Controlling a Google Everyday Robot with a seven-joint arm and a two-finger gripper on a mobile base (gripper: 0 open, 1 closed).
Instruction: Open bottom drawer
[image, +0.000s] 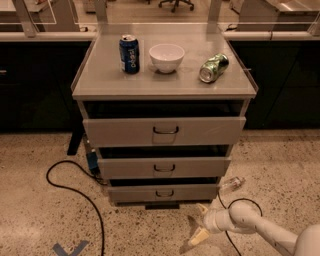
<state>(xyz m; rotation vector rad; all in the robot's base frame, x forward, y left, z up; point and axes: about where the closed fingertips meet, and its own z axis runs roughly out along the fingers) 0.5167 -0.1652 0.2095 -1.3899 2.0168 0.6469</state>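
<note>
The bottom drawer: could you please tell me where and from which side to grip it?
Grip the small dark bar handle at the centre of the bottom drawer, coming straight in from the front. The bar lies horizontal, so one finger above and one below should suit. The open gripper is near the floor, to the drawer's right.
</note>
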